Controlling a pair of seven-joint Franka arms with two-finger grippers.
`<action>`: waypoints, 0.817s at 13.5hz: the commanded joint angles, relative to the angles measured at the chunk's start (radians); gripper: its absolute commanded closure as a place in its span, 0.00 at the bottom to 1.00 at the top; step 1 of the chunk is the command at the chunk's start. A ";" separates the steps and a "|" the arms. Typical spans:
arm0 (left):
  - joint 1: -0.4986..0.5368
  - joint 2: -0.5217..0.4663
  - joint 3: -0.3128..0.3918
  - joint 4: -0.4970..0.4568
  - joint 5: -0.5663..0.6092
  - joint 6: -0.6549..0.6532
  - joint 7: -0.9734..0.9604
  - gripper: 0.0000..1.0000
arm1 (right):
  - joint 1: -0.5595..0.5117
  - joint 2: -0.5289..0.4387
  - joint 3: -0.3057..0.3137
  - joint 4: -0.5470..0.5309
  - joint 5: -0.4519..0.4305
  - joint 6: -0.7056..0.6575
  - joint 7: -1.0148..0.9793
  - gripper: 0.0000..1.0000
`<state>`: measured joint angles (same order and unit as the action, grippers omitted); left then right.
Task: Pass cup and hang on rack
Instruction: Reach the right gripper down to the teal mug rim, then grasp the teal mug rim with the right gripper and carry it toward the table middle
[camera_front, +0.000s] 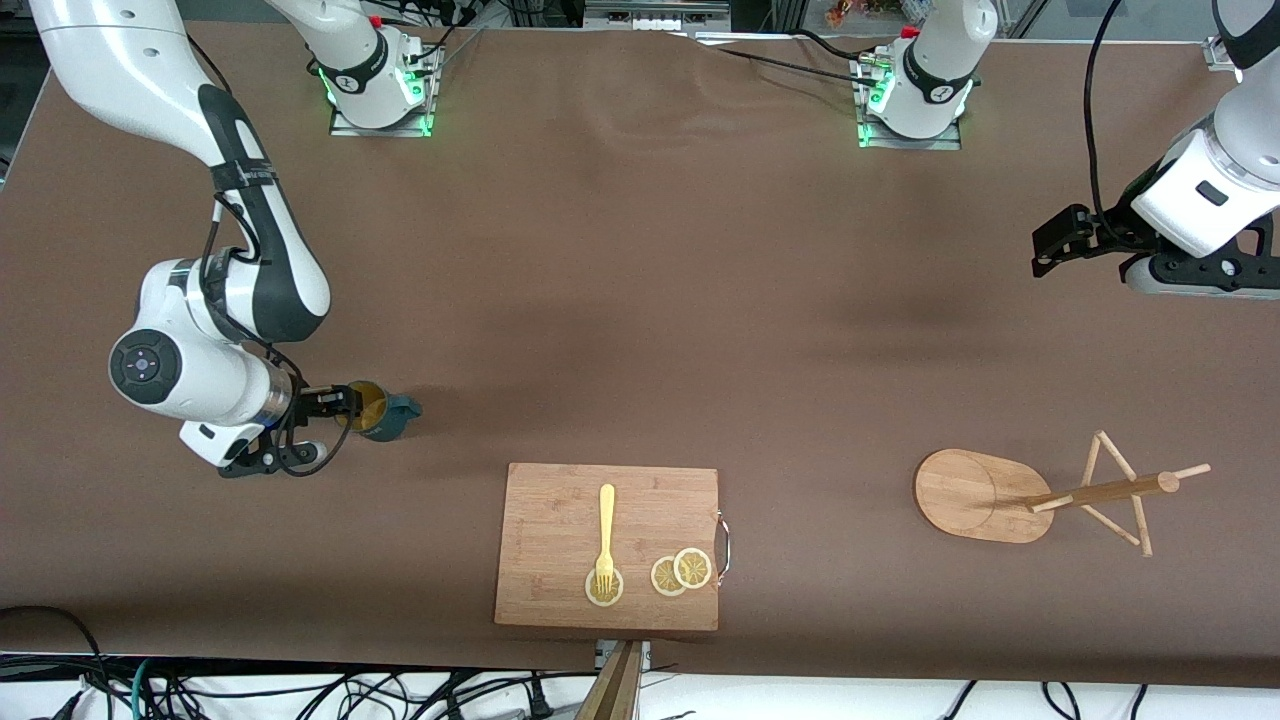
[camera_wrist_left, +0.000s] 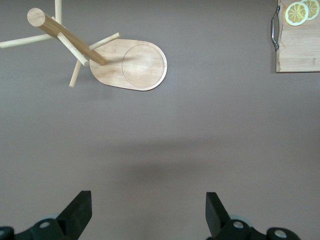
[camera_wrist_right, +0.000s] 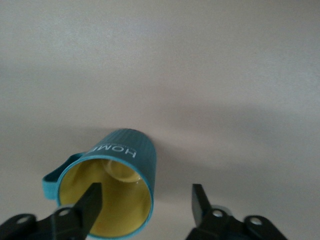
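Observation:
The dark teal cup stands upright toward the right arm's end of the table, its yellow mouth facing my right gripper. In the right wrist view the cup has one finger of my right gripper inside its mouth. The other finger stands outside the wall with a gap, so the gripper is open. The bamboo rack stands on its oval base toward the left arm's end. My left gripper waits open in the air, with the rack in its wrist view and nothing between its fingers.
A wooden cutting board with a metal handle lies near the front edge between cup and rack. On it are a yellow fork and lemon slices. The board's corner shows in the left wrist view.

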<state>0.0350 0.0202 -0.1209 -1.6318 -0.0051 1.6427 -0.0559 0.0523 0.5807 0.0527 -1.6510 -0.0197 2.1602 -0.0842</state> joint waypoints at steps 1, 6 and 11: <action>0.016 -0.023 -0.014 -0.019 0.014 -0.004 0.018 0.00 | -0.006 -0.012 0.007 -0.052 -0.012 0.058 0.017 0.42; 0.016 -0.023 -0.014 -0.020 0.014 -0.006 0.016 0.00 | -0.002 -0.005 0.009 -0.050 -0.002 0.056 0.018 0.92; 0.016 -0.022 -0.014 -0.020 0.014 -0.004 0.016 0.00 | 0.079 -0.027 0.021 0.012 -0.002 -0.009 0.145 1.00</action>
<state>0.0350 0.0202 -0.1209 -1.6318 -0.0051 1.6426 -0.0559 0.0869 0.5785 0.0726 -1.6677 -0.0187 2.2007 -0.0015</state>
